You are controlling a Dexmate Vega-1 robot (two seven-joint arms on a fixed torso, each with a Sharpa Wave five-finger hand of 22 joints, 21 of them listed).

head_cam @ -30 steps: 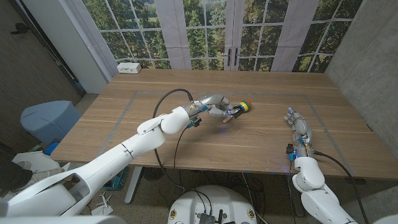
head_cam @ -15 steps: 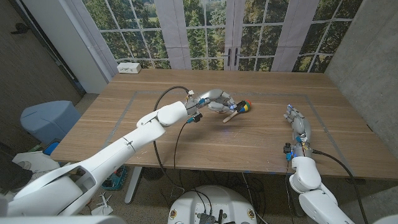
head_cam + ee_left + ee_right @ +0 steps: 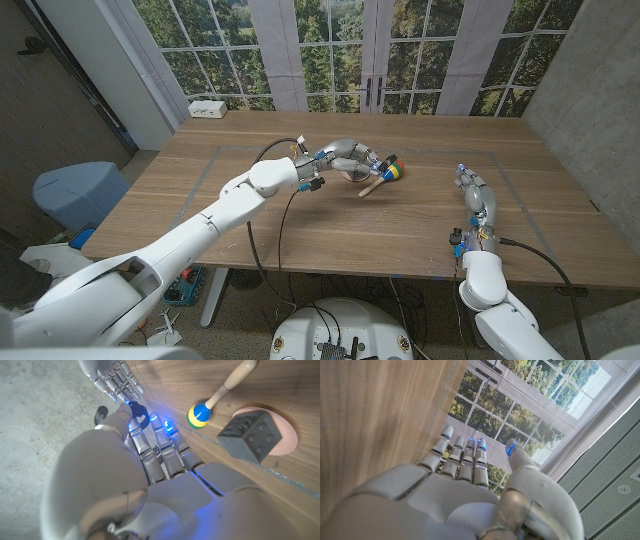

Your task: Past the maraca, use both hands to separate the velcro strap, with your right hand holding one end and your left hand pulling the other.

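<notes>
My left hand [image 3: 352,160]: reaching over mid-table, fingers closed, grasping the velcro strap.
Maraca [image 3: 383,177]: just beside my left hand, handle toward me.
Velcro strap: at my left hand's fingertips, by the maraca's head.
Dark block [image 3: 249,436]: on a pink disc [image 3: 285,435], near the maraca.
My right hand [image 3: 476,193]: well apart rightward, fingers straight, holding nothing.
Nearer hand: left.

- The wooden-handled maraca with a striped ball head [image 3: 382,177] lies on the wooden table [image 3: 300,215], near its middle
- The dark cube on a round pink pad [image 3: 252,435] sits just beside the maraca's head
- The left hand [image 3: 352,160] is over the table just left of the maraca
- The right hand [image 3: 472,187] is well apart to the right, near the table's right side
</notes>
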